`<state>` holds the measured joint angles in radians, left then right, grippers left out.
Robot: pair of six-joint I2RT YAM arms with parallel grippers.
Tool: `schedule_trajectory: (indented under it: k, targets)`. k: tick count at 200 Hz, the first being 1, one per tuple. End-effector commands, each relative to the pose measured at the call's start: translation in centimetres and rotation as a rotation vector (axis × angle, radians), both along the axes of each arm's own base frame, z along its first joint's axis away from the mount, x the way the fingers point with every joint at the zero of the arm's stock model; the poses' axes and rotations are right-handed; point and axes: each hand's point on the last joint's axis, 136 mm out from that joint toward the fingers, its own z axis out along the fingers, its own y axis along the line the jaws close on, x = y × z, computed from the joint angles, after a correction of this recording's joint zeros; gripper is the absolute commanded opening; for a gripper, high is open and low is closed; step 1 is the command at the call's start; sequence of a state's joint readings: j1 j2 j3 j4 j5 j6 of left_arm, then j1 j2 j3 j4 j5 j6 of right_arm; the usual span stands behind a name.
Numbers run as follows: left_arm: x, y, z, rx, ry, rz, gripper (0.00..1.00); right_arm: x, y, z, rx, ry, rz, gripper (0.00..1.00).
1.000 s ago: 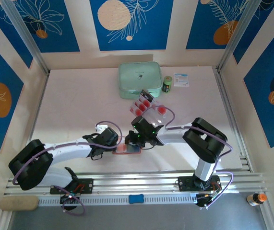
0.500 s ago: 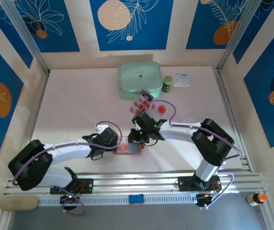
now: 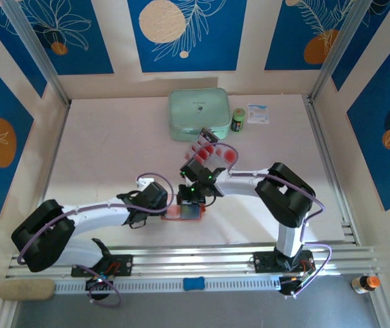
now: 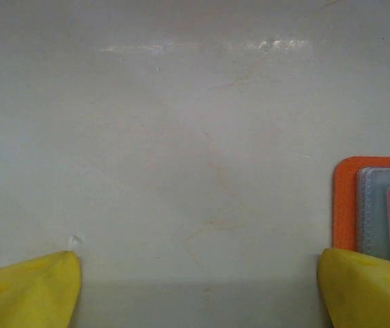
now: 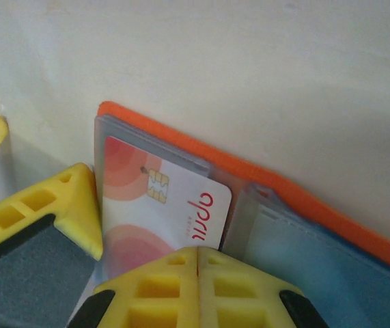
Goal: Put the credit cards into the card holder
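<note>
Yellow right gripper shut against credit card partly inside orange card holder; left gripper wide apart.

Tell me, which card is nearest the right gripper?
The chip card lying on the open card holder, at the right gripper; the other cards sit in the clear tray behind.

Credit card in open orange card holder
</note>
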<state>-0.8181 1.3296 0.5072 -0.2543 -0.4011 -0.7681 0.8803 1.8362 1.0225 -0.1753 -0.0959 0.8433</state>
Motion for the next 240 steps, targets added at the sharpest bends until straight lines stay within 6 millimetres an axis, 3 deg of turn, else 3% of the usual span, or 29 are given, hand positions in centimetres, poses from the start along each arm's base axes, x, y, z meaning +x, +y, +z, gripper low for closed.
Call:
schedule_trajectory:
  k: [1, 39, 104, 180, 240]
  targets:
    - [-1.1, -0.3, -1.0, -0.022, 0.055, -0.037, 0.9, -0.9, 1.1, -0.3, 0.003, 0.031, 0.053, 0.0]
    - [-0.9, -0.4, -0.2, -0.036, 0.039, -0.037, 0.9, -1.1, 1.8, 0.0, 0.013, 0.037, 0.068, 0.0]
    - [-0.1, 0.2, 3.4, -0.054, -0.046, -0.008, 0.91, -0.6, 0.2, 2.6, 0.033, -0.011, 0.032, 0.04]
    - [-2.2, 3.2, 1.1, 0.019, 0.03, 0.083, 0.91, -2.0, -0.8, 1.3, 0.0, 0.01, 0.039, 0.0]
    - [-2.3, 2.7, -0.7, 0.049, 0.079, 0.055, 0.91, -2.1, -0.1, 0.4, -0.025, 0.019, 0.064, 0.0]
